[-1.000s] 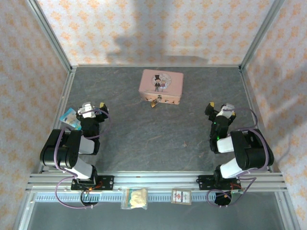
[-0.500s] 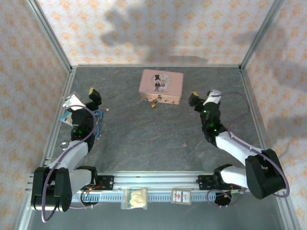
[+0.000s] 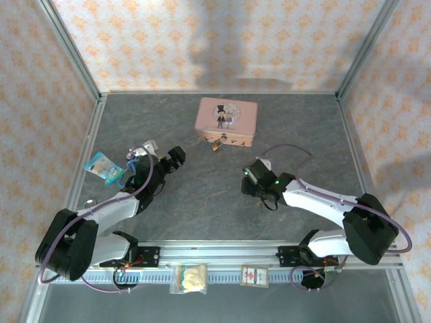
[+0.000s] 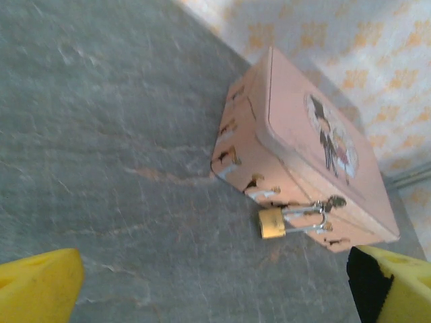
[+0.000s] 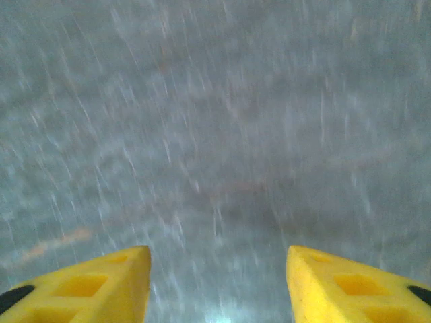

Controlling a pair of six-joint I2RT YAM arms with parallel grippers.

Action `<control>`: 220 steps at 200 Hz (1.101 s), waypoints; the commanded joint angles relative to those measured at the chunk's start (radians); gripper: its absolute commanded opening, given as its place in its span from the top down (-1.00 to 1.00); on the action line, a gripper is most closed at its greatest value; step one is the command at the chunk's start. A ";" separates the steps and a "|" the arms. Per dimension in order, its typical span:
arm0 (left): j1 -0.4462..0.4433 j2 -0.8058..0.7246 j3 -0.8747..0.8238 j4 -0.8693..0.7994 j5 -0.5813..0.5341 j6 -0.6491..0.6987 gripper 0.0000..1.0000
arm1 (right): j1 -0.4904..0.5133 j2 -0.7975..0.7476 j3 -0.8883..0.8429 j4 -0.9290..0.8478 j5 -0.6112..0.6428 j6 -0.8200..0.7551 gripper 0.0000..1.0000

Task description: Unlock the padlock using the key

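No writing, label or number is legible anywhere.

We see the left arm (image 3: pixel 108 210) and the right arm (image 3: pixel 320 202) built alike: white tubular links between bulky black joint housings, each on a black base plate (image 3: pixel 128 256). A thin purple cable (image 3: pixel 291 149) runs along each arm. A small green light (image 3: pixel 277 182) glows near the right wrist. In the left wrist view the fingers (image 4: pixel 37 282) are bright yellow wedges with black inner pads (image 4: pixel 367 286); the right fingers (image 5: pixel 357 282) carry shallow square recesses.
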 commanded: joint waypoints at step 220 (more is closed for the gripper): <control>-0.097 0.181 0.128 0.213 0.136 -0.125 -0.96 | -0.015 -0.113 -0.104 0.137 -0.094 -0.097 1.00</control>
